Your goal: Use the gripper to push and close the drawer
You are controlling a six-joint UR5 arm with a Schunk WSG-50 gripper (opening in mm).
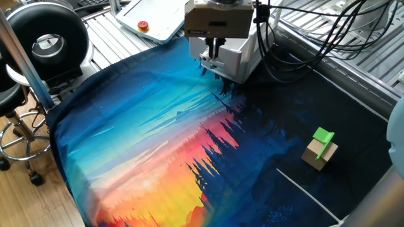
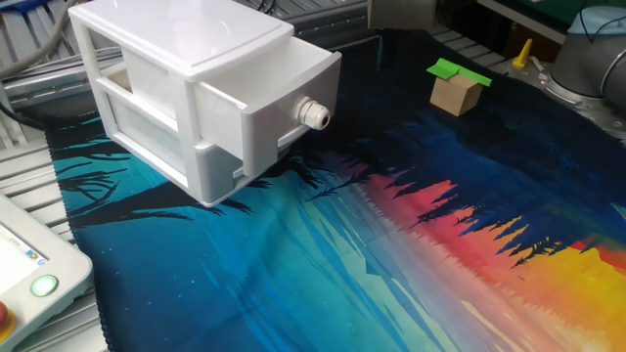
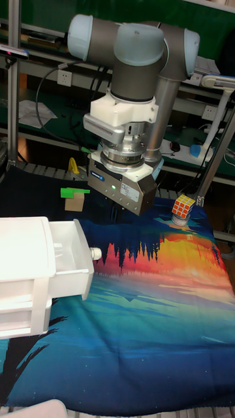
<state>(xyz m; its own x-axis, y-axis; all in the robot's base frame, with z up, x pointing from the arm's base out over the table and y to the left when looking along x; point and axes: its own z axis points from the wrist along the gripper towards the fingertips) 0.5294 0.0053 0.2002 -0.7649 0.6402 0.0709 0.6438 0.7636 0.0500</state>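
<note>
drawer (image 2: 269, 103) sits pulled out of the white cabinet (image 2: 156, 59) at the cloth's edge, knob (image 2: 314, 113) facing out over the cloth. we see our gripper (image 3: 119, 212) hanging just out past the knob, so we judge the push should run straight along the drawer's slide, back into the cabinet. whether the dark fingers (image 1: 213, 49) are together or apart we cannot tell; they hold nothing. their gap to the knob is hard to read.
</note>
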